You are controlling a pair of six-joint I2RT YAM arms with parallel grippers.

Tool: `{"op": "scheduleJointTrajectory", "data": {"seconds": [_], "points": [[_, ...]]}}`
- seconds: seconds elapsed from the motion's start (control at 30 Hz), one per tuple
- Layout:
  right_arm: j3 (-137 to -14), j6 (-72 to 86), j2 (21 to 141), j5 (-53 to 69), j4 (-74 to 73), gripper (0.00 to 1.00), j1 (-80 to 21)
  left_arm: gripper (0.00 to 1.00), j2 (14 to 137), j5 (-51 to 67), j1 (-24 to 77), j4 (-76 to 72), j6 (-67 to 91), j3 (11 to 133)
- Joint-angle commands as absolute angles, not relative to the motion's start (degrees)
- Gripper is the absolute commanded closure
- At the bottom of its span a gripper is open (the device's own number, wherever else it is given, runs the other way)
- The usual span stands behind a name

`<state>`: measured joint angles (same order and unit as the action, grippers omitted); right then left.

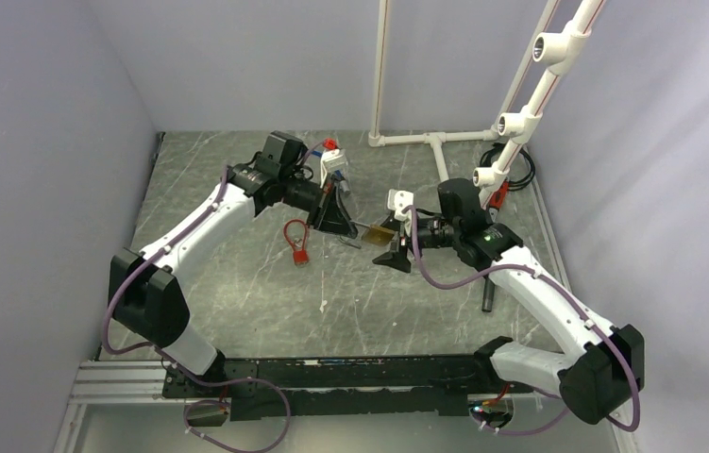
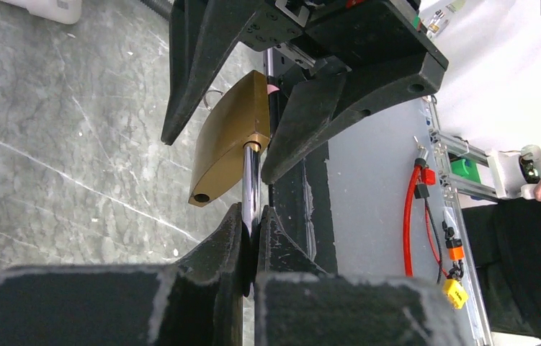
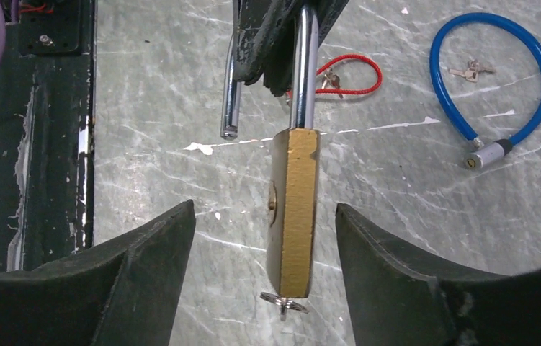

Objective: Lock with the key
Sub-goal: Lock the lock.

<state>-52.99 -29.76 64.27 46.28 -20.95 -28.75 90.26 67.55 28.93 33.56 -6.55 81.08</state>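
Note:
The brass padlock (image 3: pixel 294 209) hangs in the air between the two arms (image 1: pixel 380 233). My left gripper (image 2: pixel 253 220) is shut on its steel shackle (image 2: pixel 251 180). The shackle's short leg (image 3: pixel 230 94) stands free beside the body, outside its hole. The tiny silver key (image 3: pixel 284 303) sticks out of the padlock's near end, with a small ring on it. My right gripper (image 3: pixel 264 207) is open. Its fingers (image 3: pixel 145 267) stand on either side of the padlock body and touch neither the padlock nor the key. In the left wrist view the padlock (image 2: pixel 227 140) sits between the right fingers (image 2: pixel 339 108).
A blue cable lock (image 3: pixel 494 72) with small keys (image 3: pixel 469 70) inside its loop lies on the marble table. A red cord loop (image 3: pixel 357 72) with keys lies near it, also seen from above (image 1: pixel 295 241). A white pipe frame (image 1: pixel 426 140) stands at the back.

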Motion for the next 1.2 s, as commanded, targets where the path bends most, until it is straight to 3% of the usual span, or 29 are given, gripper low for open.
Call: {"op": "scheduleJointTrajectory", "data": {"seconds": [0.0,0.2,0.93,1.0,1.07,1.17], "points": [[-52.6,-32.6,63.6,48.2,-17.5,0.32,-28.9,1.00,87.4,71.9,29.5,28.1,-3.8,81.6],[-54.8,-34.1,66.0,51.9,-19.4,0.45,-29.1,1.00,86.9,68.5,29.9,31.4,-7.8,82.6],[-60.1,-37.1,74.5,54.1,-24.5,0.68,-30.2,1.00,87.0,66.9,29.8,31.2,-6.3,82.3],[-60.6,-36.9,74.6,54.2,-25.1,0.58,-30.2,1.00,86.7,69.5,29.3,29.7,-5.1,81.4],[-60.9,-34.2,74.2,55.0,-24.2,0.36,-30.0,1.00,85.8,72.0,27.5,25.7,0.7,79.3],[-60.4,-25.6,72.4,58.4,-18.7,0.26,-27.4,1.00,83.5,75.9,23.5,15.7,10.0,74.9]]}}
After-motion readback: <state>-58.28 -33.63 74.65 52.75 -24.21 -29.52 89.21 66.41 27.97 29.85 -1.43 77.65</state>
